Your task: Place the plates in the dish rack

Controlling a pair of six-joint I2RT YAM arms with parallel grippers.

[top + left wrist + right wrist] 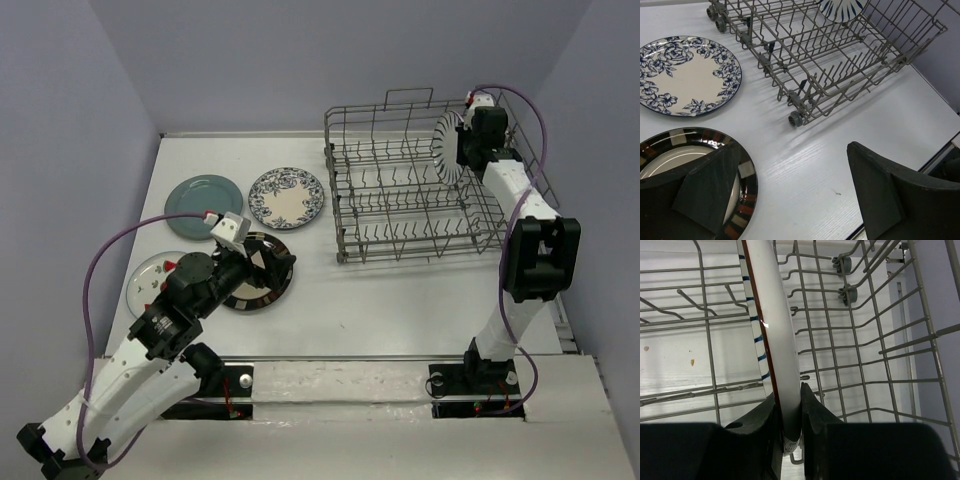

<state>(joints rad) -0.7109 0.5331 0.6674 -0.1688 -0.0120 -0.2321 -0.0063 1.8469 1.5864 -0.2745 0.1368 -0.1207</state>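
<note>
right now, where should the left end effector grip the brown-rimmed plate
Probably the rim on its dish rack side, coming low from there: the brown-rimmed plate lies flat, so only its edge fits the open left end effector.

A: Walls (300, 60)?
B: Plain lilac-grey, closing in 3 sides.
A: Table (400, 300)?
B: White, faint wood grain. Pale board (340, 380) across the near edge.
A: Light?
B: Soft, even, weak shadows.

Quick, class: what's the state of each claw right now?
Left claw: open, holding nothing.
Right claw: closed on the striped plate.
</note>
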